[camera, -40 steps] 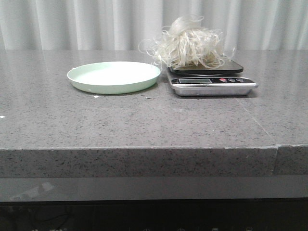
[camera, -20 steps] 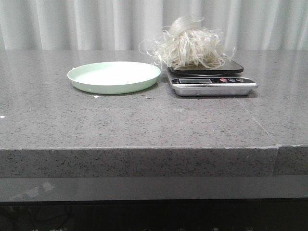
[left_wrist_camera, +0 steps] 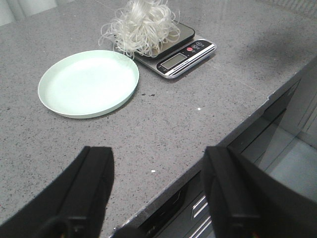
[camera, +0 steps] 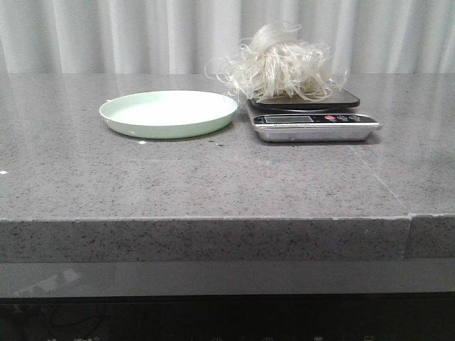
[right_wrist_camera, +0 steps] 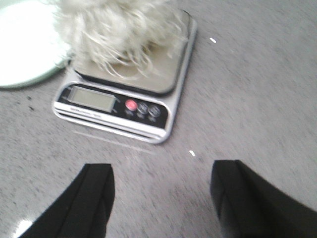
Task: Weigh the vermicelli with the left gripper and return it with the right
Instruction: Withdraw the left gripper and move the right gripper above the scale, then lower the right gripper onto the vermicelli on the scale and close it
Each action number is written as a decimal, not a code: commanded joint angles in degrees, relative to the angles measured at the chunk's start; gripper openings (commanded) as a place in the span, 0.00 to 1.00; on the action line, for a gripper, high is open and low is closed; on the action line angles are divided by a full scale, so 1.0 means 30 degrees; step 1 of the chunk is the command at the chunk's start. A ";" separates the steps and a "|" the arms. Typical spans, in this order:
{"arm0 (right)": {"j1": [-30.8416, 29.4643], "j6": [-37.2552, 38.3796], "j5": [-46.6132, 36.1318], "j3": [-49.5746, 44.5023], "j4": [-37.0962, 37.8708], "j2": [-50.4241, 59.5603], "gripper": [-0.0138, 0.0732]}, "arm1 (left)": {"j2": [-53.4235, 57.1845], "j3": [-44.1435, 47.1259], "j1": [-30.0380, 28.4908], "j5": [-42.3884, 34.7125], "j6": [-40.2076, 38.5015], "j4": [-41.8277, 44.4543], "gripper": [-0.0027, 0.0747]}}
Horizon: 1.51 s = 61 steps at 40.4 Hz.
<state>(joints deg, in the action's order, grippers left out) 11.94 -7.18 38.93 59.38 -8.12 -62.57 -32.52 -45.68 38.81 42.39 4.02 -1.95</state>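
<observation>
vermicelli: the vermicelli (camera: 281, 69) sits as a loose, fluffy mound of pale curly strands on the dark weighing platform of the scale (camera: 313, 121), with some strands hanging over the platform's left edge toward the plate; also seen in the left wrist view (left_wrist_camera: 141, 25) and, blurred, in the right wrist view (right_wrist_camera: 116, 27)
scale: flat, silver-edged, with a grey display and small buttons, one of them red, along its near strip (right_wrist_camera: 111, 106); the reading on the display is too small to tell; it stands on the surface just to the right of the plate
plate: pale green, round and shallow (camera: 168, 113), nothing in it, resting flat on the surface; its right rim lies close beside the scale, whether touching cannot be told
surface: grey speckled stone (camera: 213, 177) with a straight front edge, a few small white specks scattered on it, and a white curtain behind
left gripper: the left gripper (left_wrist_camera: 158, 193) hangs over the front edge of the surface, well apart from the plate and scale; its black jaws are spread wide with nothing between them
right gripper: the right gripper (right_wrist_camera: 161, 198) hangs above the surface near the front of the scale, not touching it; its jaws are likewise spread wide and hold nothing; this view is blurred
</observation>
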 commanded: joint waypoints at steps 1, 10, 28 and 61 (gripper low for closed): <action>0.0739 -0.0363 -0.0879 0.2168 -0.0199 -0.1327 0.78 | -0.0054 -0.0476 0.0128 -0.1449 -0.0095 -0.0205 0.65; 0.1526 -0.0363 -0.0736 0.5928 -0.0327 -0.5190 0.78 | -0.0054 -0.0476 0.0128 -0.1449 -0.0095 -0.0205 0.65; 0.1635 -0.1219 0.1859 1.3174 -0.1566 -1.2664 0.78 | -0.0054 -0.0476 0.0128 -0.1449 -0.0095 -0.0205 0.65; 0.1635 -0.2136 0.2594 1.4670 -0.1532 -1.5096 0.32 | -0.0054 -0.0476 0.0128 -0.1411 -0.0095 -0.0205 0.65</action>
<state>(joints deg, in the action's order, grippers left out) 16.98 -12.81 47.27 100.90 -12.66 -110.55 -32.39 -45.68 38.81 42.35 4.02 -1.95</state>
